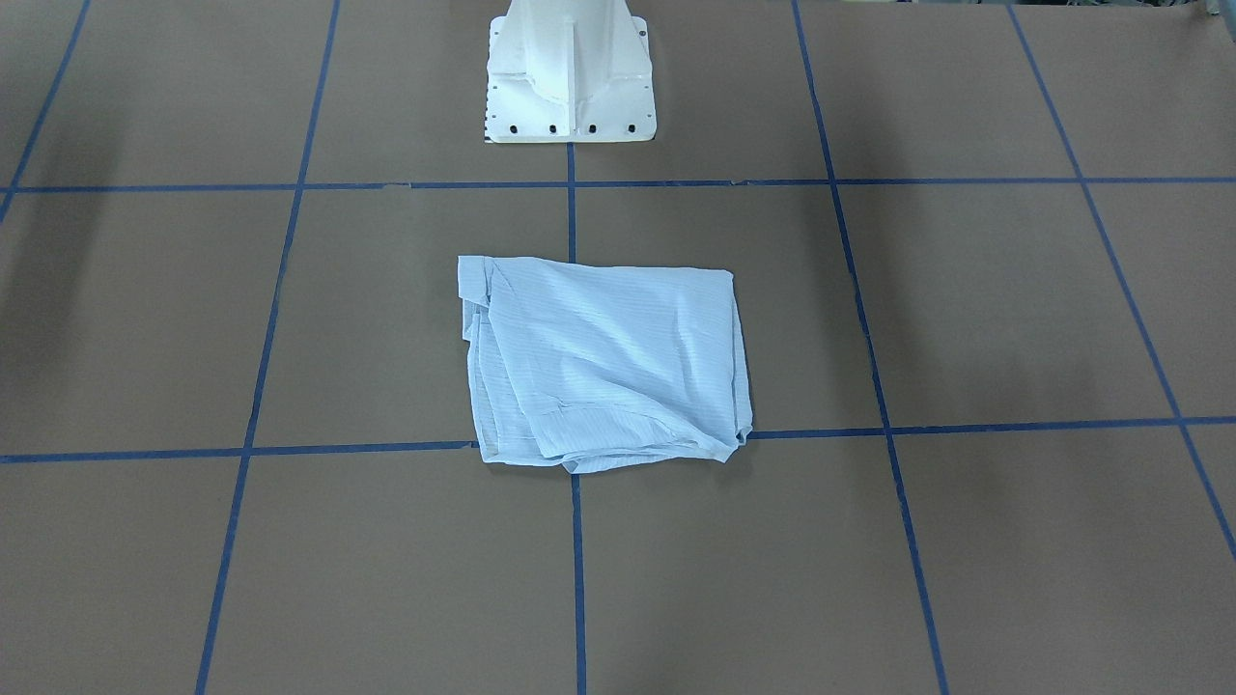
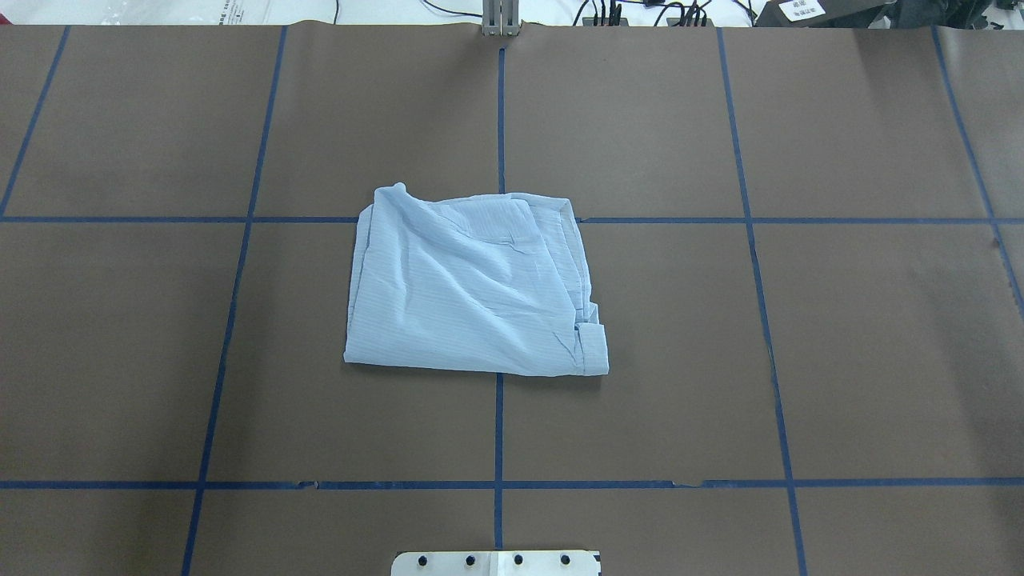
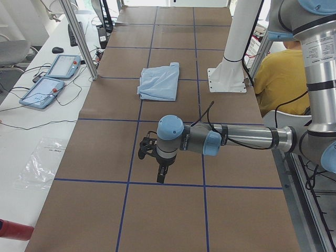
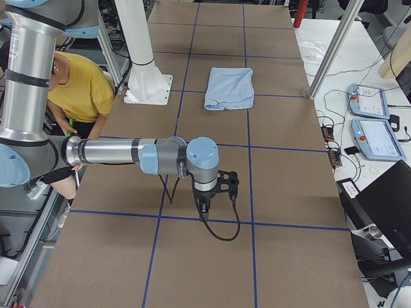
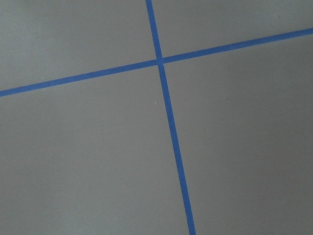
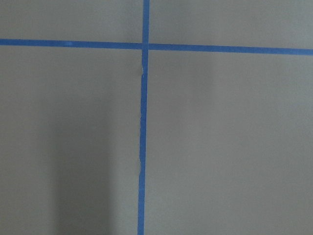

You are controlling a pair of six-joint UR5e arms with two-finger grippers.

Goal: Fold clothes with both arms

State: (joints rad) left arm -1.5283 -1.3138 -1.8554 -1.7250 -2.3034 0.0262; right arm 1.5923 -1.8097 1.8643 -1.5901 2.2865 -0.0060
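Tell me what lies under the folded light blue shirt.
The folded light blue striped shirt lies flat on the brown table cover. Blue tape lines run in beneath it; their crossing is covered. Its inner layers and anything between them are hidden.

In the middle of the table (image 2: 720, 360), straight ahead of the pedestal base (image 1: 570, 97): the shirt (image 2: 472, 288). Well apart on its left, over the table: left gripper (image 3: 162, 177). Well apart on its right: right gripper (image 4: 204, 213).

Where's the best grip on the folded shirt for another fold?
On the shirt, probably the stacked loose edge on the robot's right, pinched at both corners from above: the layers end there, while the opposite edge is a smooth closed fold.
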